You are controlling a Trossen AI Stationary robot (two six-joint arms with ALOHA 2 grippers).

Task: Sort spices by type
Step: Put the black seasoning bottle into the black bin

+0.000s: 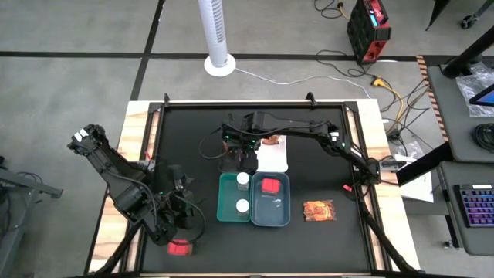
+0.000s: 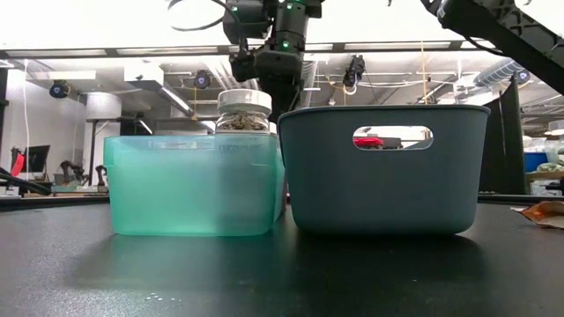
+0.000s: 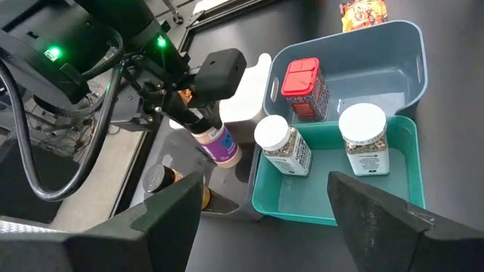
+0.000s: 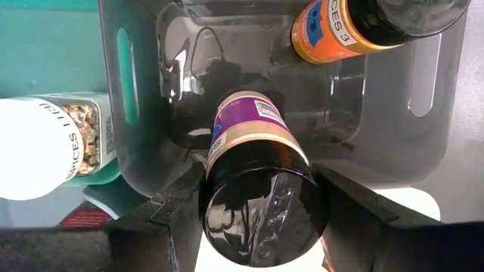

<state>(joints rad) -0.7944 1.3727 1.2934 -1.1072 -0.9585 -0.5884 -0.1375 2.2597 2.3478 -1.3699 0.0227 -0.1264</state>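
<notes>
Teal tray (image 1: 228,202) touching grey-blue tray (image 1: 282,212); white tower fan (image 1: 217,38) beyond the table (image 1: 255,259).

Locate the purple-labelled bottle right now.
The purple-labelled bottle is held in the right gripper over the clear tray, beside the brown-capped bottle.

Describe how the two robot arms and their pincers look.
Both arms are dark, jointed, with black cables looping along them. The left arm has a white marking near its elbow. The right pincer has blocky black fingers; green indicator lights glow on its wrist.
</notes>
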